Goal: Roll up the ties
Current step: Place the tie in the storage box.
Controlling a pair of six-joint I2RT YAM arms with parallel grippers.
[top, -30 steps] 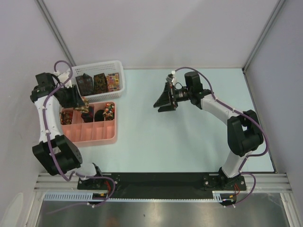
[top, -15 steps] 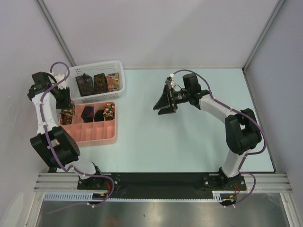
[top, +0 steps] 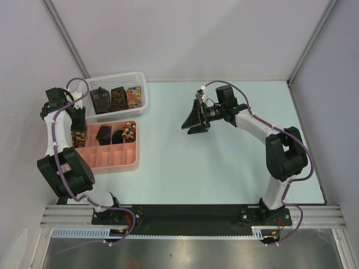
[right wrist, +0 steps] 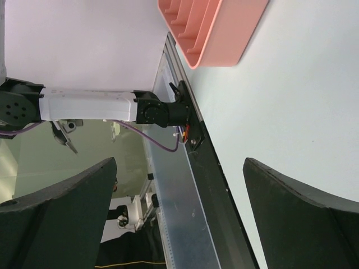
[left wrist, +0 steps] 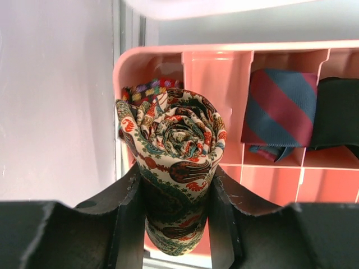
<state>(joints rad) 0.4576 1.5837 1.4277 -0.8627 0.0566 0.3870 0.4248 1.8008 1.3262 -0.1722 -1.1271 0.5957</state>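
- Left hand (left wrist: 176,186): clamped on a rolled paisley tie (left wrist: 174,140), one finger pressing each flank. The roll stands lengthwise between the fingers, with its spiral end facing the wrist camera and its other end pointing out past the fingertips.
- Governing relation: the roll's long axis points out of the hand toward the corner compartment of the pink tray (left wrist: 224,49), which lies directly beyond the fingertips. In my judgement, the coming move is a sideways move to the right, to the empty next compartment, then a release.
- Obstruction: a multicoloured tie piece (left wrist: 147,89) shows just behind the roll in or near that corner. I cannot tell how much room remains there. The compartment wall is close on either side.
- Neighbours: the next compartment toward the right arm looks unoccupied. Beyond it sit a red-and-blue striped tie (left wrist: 277,106) and a dark tie (left wrist: 336,112).
- White mesh basket (top: 112,77): just beyond the hand, holding further ties (top: 118,98).
- Right hand (top: 194,120): jaws wide apart, holding nothing, above the surface (top: 224,168) and well apart from the tray. The left arm is plainly the nearer.
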